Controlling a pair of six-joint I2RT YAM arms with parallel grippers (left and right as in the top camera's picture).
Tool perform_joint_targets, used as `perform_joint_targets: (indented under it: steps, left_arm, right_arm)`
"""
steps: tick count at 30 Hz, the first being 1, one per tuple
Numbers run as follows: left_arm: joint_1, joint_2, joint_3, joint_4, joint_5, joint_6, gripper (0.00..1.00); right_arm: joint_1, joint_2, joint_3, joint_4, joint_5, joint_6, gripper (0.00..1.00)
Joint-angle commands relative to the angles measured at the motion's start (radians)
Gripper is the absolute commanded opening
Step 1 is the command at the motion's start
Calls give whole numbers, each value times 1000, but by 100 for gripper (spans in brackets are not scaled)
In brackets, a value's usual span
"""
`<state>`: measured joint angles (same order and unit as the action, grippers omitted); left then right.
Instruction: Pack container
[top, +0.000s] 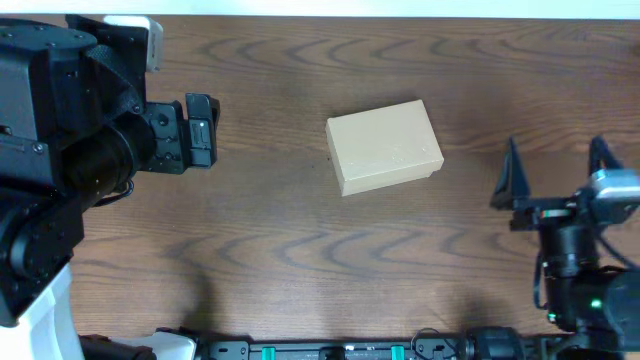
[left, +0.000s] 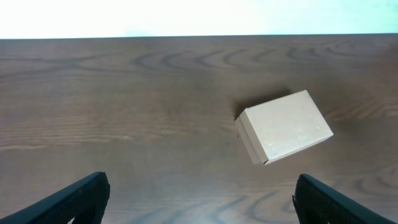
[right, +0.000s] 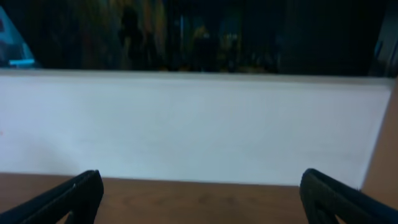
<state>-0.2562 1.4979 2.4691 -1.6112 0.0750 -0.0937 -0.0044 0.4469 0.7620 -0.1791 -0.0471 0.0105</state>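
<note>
- Overhead hangs well above the counter (top: 300, 250) and looks straight down on its full width.
- Left wrist sits high, facing across the counter, and shares the container (left: 285, 127) with overhead.
- Right wrist sits high too, facing a white wall (right: 199, 124) at the counter's edge.

Container (top: 385, 146) mid-table (top: 280, 250), between both pincers

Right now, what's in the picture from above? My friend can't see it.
A closed tan cardboard box lies slightly crooked in the middle of a brown wooden table. The left gripper and right gripper, both black, sit open at either side, neither touching the box.
</note>
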Motion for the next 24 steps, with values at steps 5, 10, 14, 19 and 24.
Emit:
perform_joint_targets:
  steps: [5,10,14,19,24]
  left_arm:
    - [0,3,0,-78,-4,0,95]
    - [0,3,0,-78,-4,0,95]
    - [0,3,0,-78,-4,0,95]
    - [0,3,0,-78,-4,0,96]
    - [0,3,0,-78,-4,0,95]
  right_arm:
    - [-21,-185,-272,126,-40,-19,99]
    - [-21,-274,-380,143,-40,-19,99]
    - [-21,-319,-466,220,-50,-19,99]
    - [-21,-362,-529,262,-58,-19,99]
    - [-28,-400,-571,261,-55,-19,99]
